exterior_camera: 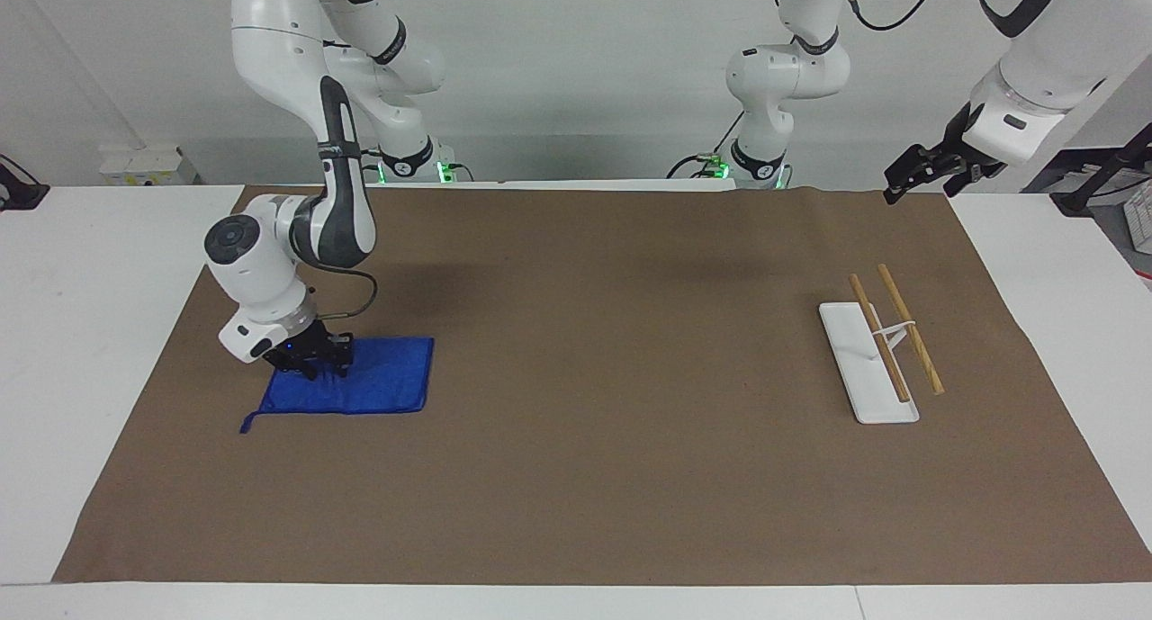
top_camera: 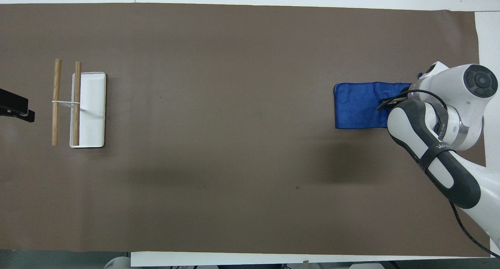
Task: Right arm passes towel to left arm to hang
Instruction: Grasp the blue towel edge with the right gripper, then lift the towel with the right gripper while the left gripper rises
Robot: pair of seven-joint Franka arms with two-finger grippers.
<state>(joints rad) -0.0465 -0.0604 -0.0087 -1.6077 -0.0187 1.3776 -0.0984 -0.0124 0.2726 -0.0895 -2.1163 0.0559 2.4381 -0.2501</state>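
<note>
The blue towel (exterior_camera: pixel 387 381) lies on the brown mat at the right arm's end of the table, its thin loop (exterior_camera: pixel 245 425) at the corner farthest from the robots. My right gripper (exterior_camera: pixel 315 369) is down on the towel's end nearest that table end, closing on the towel, and the cloth is slightly wrinkled around it. In the overhead view the towel (top_camera: pixel 357 107) is wrinkled near the right gripper (top_camera: pixel 384 104), and the arm hides that end. My left gripper (exterior_camera: pixel 904 181) waits in the air over the middle of the mat's edge at the left arm's end, and only its tip (top_camera: pixel 17 109) shows from overhead.
A hanging rack with a white base (exterior_camera: pixel 850 354) and two wooden rods (exterior_camera: pixel 911 330) stands on the mat toward the left arm's end; it also shows overhead (top_camera: pixel 91 109). The brown mat (exterior_camera: pixel 612 440) covers most of the white table.
</note>
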